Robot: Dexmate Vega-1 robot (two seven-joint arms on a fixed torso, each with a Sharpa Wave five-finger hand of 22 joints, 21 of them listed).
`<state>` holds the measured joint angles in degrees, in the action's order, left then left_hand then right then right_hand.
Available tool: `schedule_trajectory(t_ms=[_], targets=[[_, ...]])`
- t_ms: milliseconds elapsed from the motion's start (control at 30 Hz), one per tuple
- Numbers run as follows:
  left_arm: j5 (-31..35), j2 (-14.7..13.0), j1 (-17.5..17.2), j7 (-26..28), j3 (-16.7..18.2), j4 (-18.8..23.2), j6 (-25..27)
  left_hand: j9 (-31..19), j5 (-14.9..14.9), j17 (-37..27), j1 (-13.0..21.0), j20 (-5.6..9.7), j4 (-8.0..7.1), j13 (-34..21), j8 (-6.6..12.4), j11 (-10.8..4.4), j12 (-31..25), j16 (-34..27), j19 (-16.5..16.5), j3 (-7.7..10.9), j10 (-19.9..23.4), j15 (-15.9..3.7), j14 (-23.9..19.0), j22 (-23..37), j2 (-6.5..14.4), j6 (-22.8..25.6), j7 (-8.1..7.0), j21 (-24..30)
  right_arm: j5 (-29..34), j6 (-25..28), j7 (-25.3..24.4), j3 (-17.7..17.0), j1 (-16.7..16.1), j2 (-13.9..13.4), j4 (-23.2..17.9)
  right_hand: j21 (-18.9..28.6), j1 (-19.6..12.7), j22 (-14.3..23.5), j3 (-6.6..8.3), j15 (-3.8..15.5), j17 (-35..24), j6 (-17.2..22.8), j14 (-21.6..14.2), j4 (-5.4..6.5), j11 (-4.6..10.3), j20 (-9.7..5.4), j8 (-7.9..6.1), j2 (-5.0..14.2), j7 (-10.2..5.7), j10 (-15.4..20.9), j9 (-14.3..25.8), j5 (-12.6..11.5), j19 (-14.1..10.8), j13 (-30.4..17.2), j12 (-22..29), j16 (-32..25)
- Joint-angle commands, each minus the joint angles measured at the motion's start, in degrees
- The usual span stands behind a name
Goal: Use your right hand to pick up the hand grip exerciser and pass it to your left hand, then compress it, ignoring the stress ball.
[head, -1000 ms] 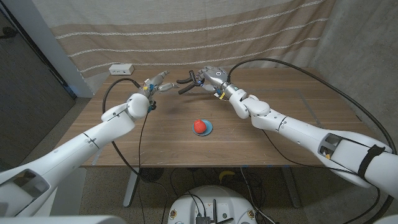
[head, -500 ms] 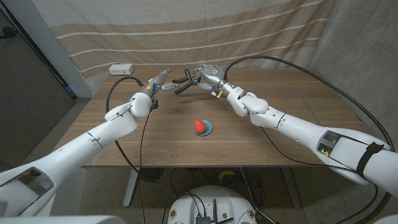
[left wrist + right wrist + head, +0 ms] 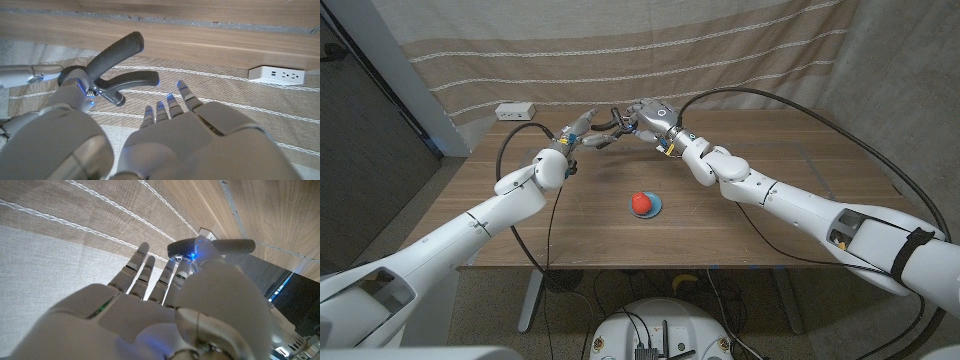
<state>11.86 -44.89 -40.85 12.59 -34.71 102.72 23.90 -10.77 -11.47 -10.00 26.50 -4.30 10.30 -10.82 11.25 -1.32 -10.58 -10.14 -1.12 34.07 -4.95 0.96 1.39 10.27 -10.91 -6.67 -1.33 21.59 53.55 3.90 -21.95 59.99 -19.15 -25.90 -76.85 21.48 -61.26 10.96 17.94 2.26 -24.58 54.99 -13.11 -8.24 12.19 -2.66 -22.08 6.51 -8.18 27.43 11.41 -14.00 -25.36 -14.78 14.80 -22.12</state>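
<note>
Scene: a wooden bench (image 3: 740,240) seen from above, both robot arms reaching to its far middle, a draped curtain (image 3: 650,55) behind.
Right hand: the right hand (image 3: 645,118) is raised above the far part of the bench and grips the hand grip exerciser (image 3: 611,127) at its hinge end; its other fingers are spread.
Exerciser: it is held in the air, not on the bench. In the left wrist view the hand grip exerciser (image 3: 117,67) shows two dark padded handles fanning out from a metal hinge, uncompressed.
Long axis: the handles point away from the right hand and toward the left hand.
Left hand: the left hand (image 3: 577,135) is just beside the free handle ends, its fingers (image 3: 172,105) straight and parted, holding nothing. Whether a fingertip already touches a handle, I cannot tell.
Nearer hand: the left hand is the one to close next; it likely needs only a short reach and a wrap round both handles.
Stress ball: a red stress ball (image 3: 641,201) sits on a blue dish (image 3: 656,208) mid-bench, well apart from both hands and below the handover.
Open room: bare wood lies under the hands; a white power strip (image 3: 515,111) rests at the far left edge, near the left arm's cable (image 3: 505,150).
Risk: the right hand letting go before the left has both handles would probably drop it.
</note>
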Motion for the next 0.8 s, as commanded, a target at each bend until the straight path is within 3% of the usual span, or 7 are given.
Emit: schedule_trajectory(t_ms=[33, 533, 800], targets=[[2.04, 1.07, 0.36, 0.43, -0.90, 0.18, 2.37, -0.12, -0.56, -0.21, 0.91, -0.33, -0.03, -0.13, 0.35, -0.13, -0.13, -0.17, 0.08, -0.66, -0.52, 0.40, 0.42, 0.26, 0.25, -0.36, -0.08, -0.16, 0.60, -0.54, -0.84, 0.00, 0.44, 0.66, -0.30, 0.21, -0.21, 0.15, -0.01, 10.03, 0.01, 5.65, -0.74, -0.29, -0.07, -3.31, -4.46, 0.08, 1.64, 0.45, 5.27, -0.48, 0.04, -0.23, -0.29, 0.34], [3.02, 1.86, 0.12, 1.65, -0.88, 0.82, 3.94, -0.21, 0.37, -0.07, 5.71, -1.58, 0.08, -0.13, 2.36, -0.35, -1.28, -1.15, 5.85, -0.57, 2.24, 1.15, -3.06, 0.23, 2.72, 2.55, 2.01, 0.74, 0.95, -3.71, -1.57, -0.26, 0.04, -0.35, -2.94, 0.23, -0.14, 0.11, 0.13, 10.01, 0.18, 5.69, -0.94, -0.30, -0.07, -3.26, -4.38, 0.04, 1.57, 0.64, 4.97, -0.75, 0.13, -0.29, -0.36, 0.73], [2.40, 2.14, -0.42, 2.44, -0.31, 0.91, 3.55, -0.24, 0.49, 0.16, 15.34, -2.14, 0.16, -0.04, 4.72, -0.23, -2.64, -1.60, 10.81, 2.25, 8.88, 0.40, -10.04, 0.28, 8.46, 8.93, 4.05, 0.85, 1.41, -4.63, -2.06, -0.70, -0.29, -0.49, -3.22, 0.24, -0.05, 0.09, 0.18, 10.04, 0.26, 5.66, -1.05, -0.28, -0.07, -3.31, -4.40, 0.02, 1.39, 0.74, 4.94, -0.87, 0.16, -0.32, -0.42, 0.93]])
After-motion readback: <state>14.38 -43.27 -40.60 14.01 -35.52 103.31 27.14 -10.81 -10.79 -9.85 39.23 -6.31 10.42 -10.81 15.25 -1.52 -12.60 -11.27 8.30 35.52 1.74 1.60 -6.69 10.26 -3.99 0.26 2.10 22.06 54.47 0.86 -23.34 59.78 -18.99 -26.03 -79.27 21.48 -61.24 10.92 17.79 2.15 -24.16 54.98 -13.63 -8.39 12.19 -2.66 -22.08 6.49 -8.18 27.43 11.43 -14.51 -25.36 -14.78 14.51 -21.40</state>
